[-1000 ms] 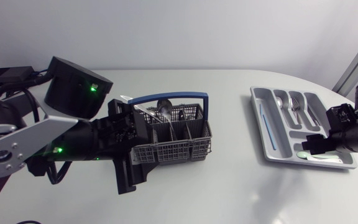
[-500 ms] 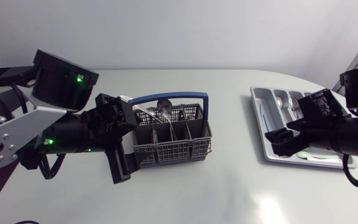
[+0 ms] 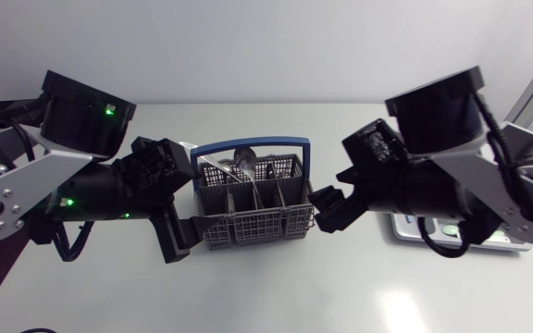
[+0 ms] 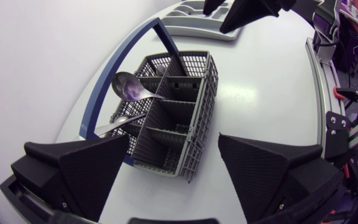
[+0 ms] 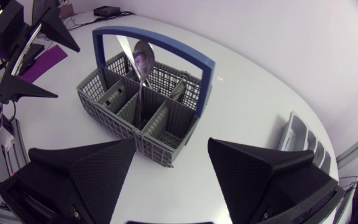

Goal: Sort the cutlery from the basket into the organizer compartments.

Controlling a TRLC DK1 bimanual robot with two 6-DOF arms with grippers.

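Bright diffuse light; soft shadows beside basket [image 3: 248, 218]; glare on table [image 3: 391, 305].

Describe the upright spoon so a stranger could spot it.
Mid-table stands a grey cutlery basket with a blue handle. The spoon stands inside, bowl-up under that handle; only it shows a wide rounded bowl among slimmer pieces.

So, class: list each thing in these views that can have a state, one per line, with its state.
left gripper, open, empty.
right gripper, open, empty.
basket, upright on the table, handle up, cutlery inside.
spoon, standing bowl-up in the basket.
organizer, flat on the table, contents partly visible.
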